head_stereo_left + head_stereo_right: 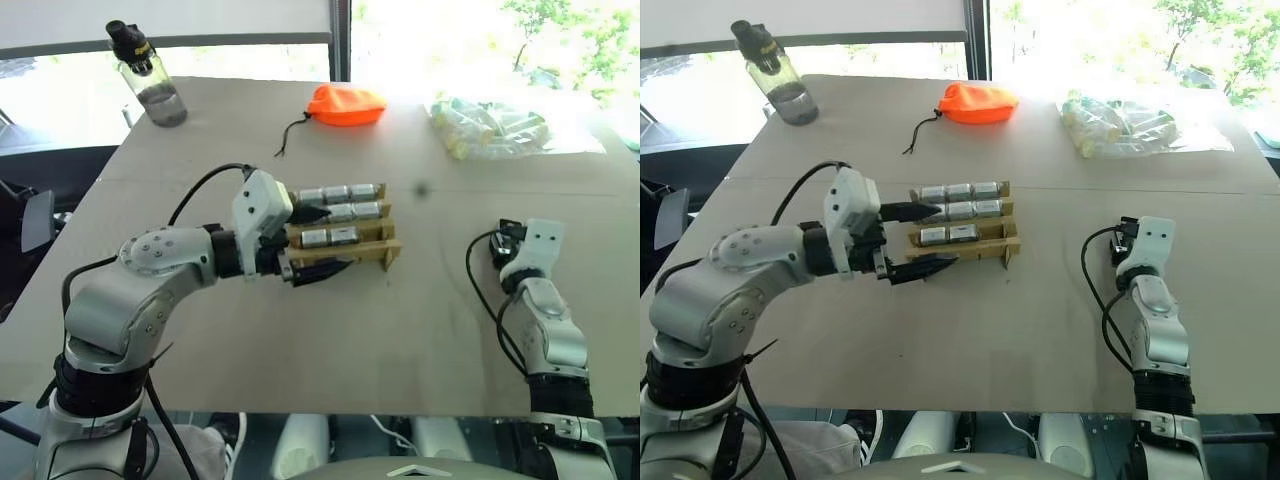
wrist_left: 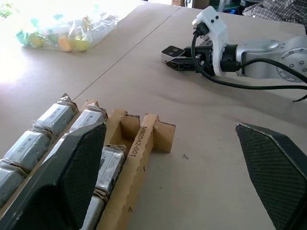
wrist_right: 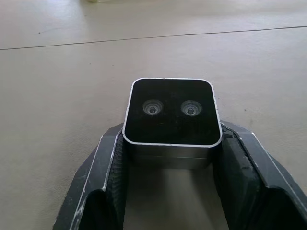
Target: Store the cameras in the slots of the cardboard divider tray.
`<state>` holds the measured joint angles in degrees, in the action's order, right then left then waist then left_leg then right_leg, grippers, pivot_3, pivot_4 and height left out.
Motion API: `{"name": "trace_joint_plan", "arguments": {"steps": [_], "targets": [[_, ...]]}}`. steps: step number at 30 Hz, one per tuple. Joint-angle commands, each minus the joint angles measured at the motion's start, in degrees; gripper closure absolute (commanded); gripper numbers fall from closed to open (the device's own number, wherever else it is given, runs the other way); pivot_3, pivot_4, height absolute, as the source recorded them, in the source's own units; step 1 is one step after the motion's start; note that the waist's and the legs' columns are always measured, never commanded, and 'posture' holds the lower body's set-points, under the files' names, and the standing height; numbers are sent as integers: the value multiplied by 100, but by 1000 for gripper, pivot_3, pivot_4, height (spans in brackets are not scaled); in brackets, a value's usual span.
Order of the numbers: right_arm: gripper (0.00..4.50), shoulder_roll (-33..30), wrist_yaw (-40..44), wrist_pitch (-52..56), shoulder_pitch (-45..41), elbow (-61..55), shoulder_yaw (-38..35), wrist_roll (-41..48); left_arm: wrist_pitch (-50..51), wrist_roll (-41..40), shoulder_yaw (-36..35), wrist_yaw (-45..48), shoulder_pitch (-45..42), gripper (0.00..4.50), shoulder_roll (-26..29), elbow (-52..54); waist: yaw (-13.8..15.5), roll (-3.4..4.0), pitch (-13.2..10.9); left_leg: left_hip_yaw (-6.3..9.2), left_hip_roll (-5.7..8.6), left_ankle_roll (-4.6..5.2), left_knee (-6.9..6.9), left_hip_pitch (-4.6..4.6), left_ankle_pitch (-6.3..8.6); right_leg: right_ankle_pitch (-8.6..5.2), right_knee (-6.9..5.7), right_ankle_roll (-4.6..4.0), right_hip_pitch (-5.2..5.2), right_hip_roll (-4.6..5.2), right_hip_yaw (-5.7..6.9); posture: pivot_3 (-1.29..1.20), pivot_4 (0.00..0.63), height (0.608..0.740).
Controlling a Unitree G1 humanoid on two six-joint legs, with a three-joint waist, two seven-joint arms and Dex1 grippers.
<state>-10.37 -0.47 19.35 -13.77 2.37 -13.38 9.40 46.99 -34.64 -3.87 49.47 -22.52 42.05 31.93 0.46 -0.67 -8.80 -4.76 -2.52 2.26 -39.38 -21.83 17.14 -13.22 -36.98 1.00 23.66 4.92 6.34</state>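
My right claw pinches a small silver-grey boxy camera with a black two-lens face, at four o'clock. My left claw gapes wide around the tan cardboard divider tray at centre, its rows holding cameras.

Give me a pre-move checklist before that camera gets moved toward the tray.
1. Right gripper fingers on both sides of the camera: ok.
2. Camera lifted off the table: cannot tell.
3. Left gripper open, holding nothing: ok.
4. Tray has a free slot: ok, the nearest row looks partly empty.
5. Path into the tray clear: not ok, the left gripper's fingers straddle the tray's end.
6. Table between camera and tray free of objects: ok.
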Motion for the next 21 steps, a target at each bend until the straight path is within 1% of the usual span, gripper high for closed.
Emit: {"name": "trace_joint_plan", "arguments": {"steps": [1, 4, 6, 8, 9, 11, 14, 17, 19, 21], "targets": [[2615, -256, 230, -232, 200, -311, 176, -239, 30, -141, 29, -140, -286, 0, -57, -22, 22, 0, 0, 1, 1, 0, 0, -1, 0, 0, 1, 0, 0, 1, 1, 0, 150, 726], [2615, -459, 731, -488, 283, -445, 288, -144, -17, -60, 112, -206, -336, 0, -79, -131, 12, 0, 0, -2, 5, 0, 0, 1, 0, 0, 2, 0, -1, 1, -2, 0, 150, 726], [2615, -1020, 1456, -1032, 372, -669, 682, -442, -82, 52, 256, -188, -394, 0, -66, -283, 8, 3, -2, -2, 5, 0, 2, 1, 0, 0, 2, 0, 0, 0, -3, 0, 150, 726], [2615, -1484, 1932, -1519, 417, -786, 996, -746, -114, 119, 396, -132, -459, 0, -23, -402, 2, 16, -10, -6, 6, 0, 2, 1, 0, 0, 2, 1, 1, 0, -6, 0, 150, 726], [2615, -1857, 2120, -1935, 420, -747, 1229, -1113, -170, 210, 512, -85, -547, 0, -10, -523, 3, 16, -10, -7, 7, 0, 2, 2, 0, 0, 3, 1, 2, 0, -7, 0, 150, 726], [2615, -2727, 2488, -3215, 357, -516, 1735, -1964, -308, 360, 755, 88, -798, 0, -46, -863, 8, 13, -10, -6, 8, 0, 4, 3, 0, -1, 3, 2, 3, -1, -6, 0, 150, 726], [2615, -3452, 2664, -4703, -90, -203, 2179, -2692, -487, 425, 1079, 518, -1166, 0, -171, -1449, 11, 12, -11, -9, 7, 1, 5, 5, 0, -2, 5, 4, 2, -2, -4, 0, 150, 726], [2615, -3771, 2668, -5951, -679, 74, 2564, -3249, -817, 627, 1373, 896, -1507, 0, -321, -2028, -17, 10, -13, -21, 5, 0, 3, 7, 0, -2, 4, 4, 4, -2, 4, 0, 150, 726], [2615, -3802, 2647, -6560, -1095, 251, 2771, -3519, -1135, 898, 1610, 1134, -1764, 0, -375, -2382, -26, 8, -14, -22, 3, -1, 4, 4, -1, -2, 7, 4, 5, -2, 7, 0, 150, 726], [2615, -3705, 2717, -6910, -1514, 355, 2971, -3684, -1398, 1121, 1805, 1304, -1988, 0, -462, -2692, -24, 8, -15, -26, 2, -1, 3, 2, -1, -2, 9, 4, 6, -3, 11, 0, 150, 726]]}}
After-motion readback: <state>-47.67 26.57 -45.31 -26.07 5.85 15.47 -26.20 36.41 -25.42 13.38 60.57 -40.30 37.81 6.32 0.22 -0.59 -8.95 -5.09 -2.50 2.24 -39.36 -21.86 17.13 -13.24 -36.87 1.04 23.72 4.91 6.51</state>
